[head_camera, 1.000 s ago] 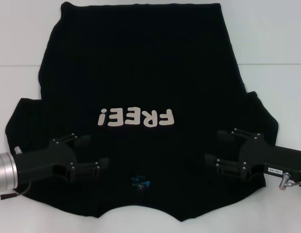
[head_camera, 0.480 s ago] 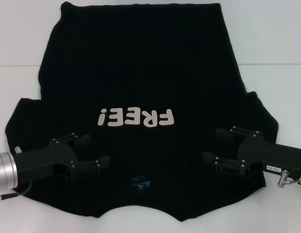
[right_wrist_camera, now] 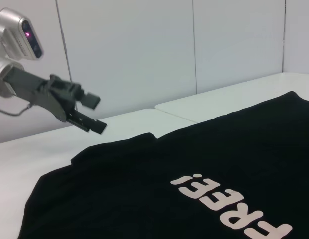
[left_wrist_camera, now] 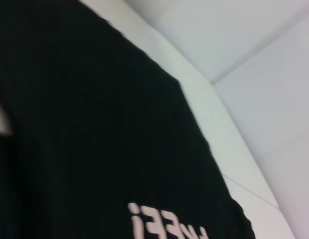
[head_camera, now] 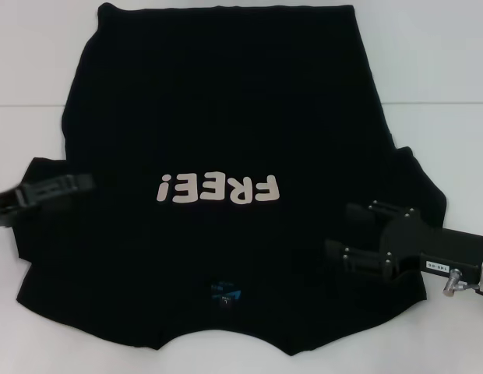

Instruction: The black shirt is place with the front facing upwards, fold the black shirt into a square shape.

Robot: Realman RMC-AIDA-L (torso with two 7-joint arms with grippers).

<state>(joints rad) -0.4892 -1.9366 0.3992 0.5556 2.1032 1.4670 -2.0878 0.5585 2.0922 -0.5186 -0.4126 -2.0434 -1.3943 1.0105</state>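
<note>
Risk: black shirt (head_camera: 226, 101) bunching if left gripper (right_wrist_camera: 84, 113), fingers parted and empty above sleeve, grabs unevenly; right gripper (head_camera: 358, 238) likewise spread.

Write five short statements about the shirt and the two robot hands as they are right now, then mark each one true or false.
1. The black shirt lies spread flat, lettering up. True.
2. The left hand is clamped on the shirt's sleeve. False: the right wrist view shows it open in the air above the table, holding nothing.
3. The right hand is over the shirt on the robot's right, fingers apart. True.
4. The "FREE!" lettering is covered by a fold. False: it is fully exposed.
5. The shirt is already folded into a square. False: no fold has been made.
</note>
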